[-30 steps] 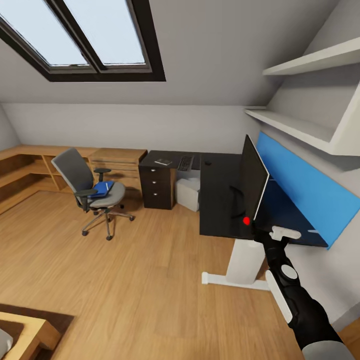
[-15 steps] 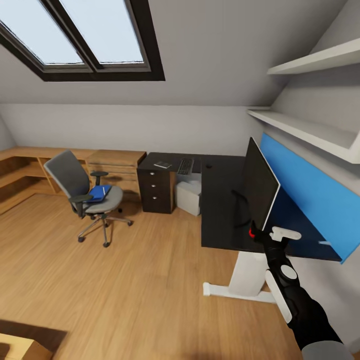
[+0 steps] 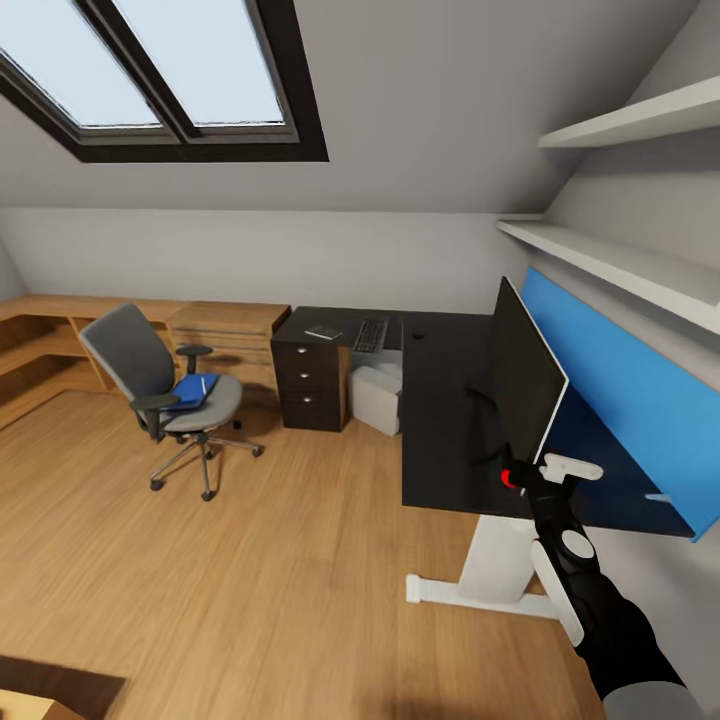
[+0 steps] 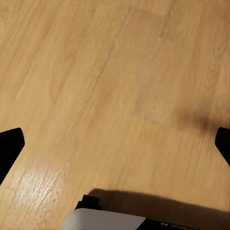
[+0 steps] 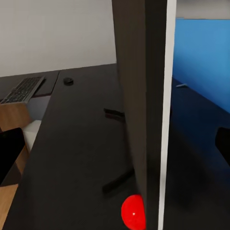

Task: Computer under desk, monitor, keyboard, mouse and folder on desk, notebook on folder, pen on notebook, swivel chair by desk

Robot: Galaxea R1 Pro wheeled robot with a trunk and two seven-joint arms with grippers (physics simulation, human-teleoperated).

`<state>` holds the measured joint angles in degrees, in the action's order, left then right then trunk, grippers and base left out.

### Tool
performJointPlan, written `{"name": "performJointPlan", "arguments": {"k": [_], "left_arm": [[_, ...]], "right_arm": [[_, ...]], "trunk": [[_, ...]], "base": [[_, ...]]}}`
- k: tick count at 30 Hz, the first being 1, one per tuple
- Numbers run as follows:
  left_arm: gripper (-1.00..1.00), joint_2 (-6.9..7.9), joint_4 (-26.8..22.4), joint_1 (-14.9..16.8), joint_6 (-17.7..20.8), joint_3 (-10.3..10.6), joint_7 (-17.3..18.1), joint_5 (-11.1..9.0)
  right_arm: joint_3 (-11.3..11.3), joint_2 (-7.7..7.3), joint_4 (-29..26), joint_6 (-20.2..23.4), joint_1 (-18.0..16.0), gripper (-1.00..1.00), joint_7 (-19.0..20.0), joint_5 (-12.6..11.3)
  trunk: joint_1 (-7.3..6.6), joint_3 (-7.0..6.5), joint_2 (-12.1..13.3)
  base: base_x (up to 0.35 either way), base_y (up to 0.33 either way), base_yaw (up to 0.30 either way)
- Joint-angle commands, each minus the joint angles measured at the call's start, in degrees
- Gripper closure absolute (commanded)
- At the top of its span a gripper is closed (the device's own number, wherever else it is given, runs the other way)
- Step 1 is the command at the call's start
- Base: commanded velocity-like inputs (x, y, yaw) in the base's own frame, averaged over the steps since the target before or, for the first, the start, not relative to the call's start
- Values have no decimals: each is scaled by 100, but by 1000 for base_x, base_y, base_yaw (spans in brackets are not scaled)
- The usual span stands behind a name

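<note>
From the head camera I see the black L-shaped table (image 3: 440, 400) at about 2 o'clock, the monitor (image 3: 522, 385) standing on it edge-on before the blue panel (image 3: 620, 380). My right claw (image 3: 522, 474) reaches up at the monitor's near lower corner. The keyboard (image 3: 371, 335), mouse (image 3: 416, 335) and notebook (image 3: 324, 331) lie on the far wing, the computer (image 3: 377, 395) beneath. At 10 o'clock, well apart, the swivel chair (image 3: 165, 395) carries the folder (image 3: 192, 391) and pen (image 3: 202, 385).

Left wrist camera: my left claw (image 4: 115, 143) hangs wide open above the wooden floor (image 4: 115, 86).

Right wrist camera: the monitor's (image 5: 143, 105) edge stands between spread fingertips (image 5: 10, 148); contact I cannot tell.
</note>
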<state>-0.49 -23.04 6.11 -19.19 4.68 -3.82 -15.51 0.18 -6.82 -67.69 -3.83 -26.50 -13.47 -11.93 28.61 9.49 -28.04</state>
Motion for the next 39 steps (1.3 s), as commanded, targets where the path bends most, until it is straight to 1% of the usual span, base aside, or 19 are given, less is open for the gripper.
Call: {"name": "performJointPlan", "arguments": {"k": [1, 11, 20, 25, 32, 39], "left_arm": [[-100, 3, 2, 4, -23, 49, -40, -40], [-100, 3, 2, 4, -20, 44, -40, -42], [-100, 5, 2, 4, -23, 41, -40, -40], [-100, 5, 2, 4, -23, 47, -40, -40], [-100, 5, 2, 4, -23, 44, -40, -40], [-100, 5, 2, 4, -23, 42, -40, -40]], "right_arm": [[10, -4, 1, -31, -4, -100, -15, -61], [9, -4, 13, -22, -4, -100, -15, -56], [12, -4, 33, -28, -4, -100, -15, -55], [14, -4, 58, -30, -4, -100, -15, -55], [16, -4, 101, -32, -4, -100, -15, -55], [17, -4, 136, -39, -4, -100, -17, -55]], "trunk": [[3, 10, -9], [3, 10, -9], [3, 10, -9], [3, 10, -9], [3, 10, -9], [3, 10, -9]], "base": [[53, -25, 0], [84, -76, 0], [200, -20, 0], [38, -57, 0], [43, -183, 0], [7, -63, 0]]}}
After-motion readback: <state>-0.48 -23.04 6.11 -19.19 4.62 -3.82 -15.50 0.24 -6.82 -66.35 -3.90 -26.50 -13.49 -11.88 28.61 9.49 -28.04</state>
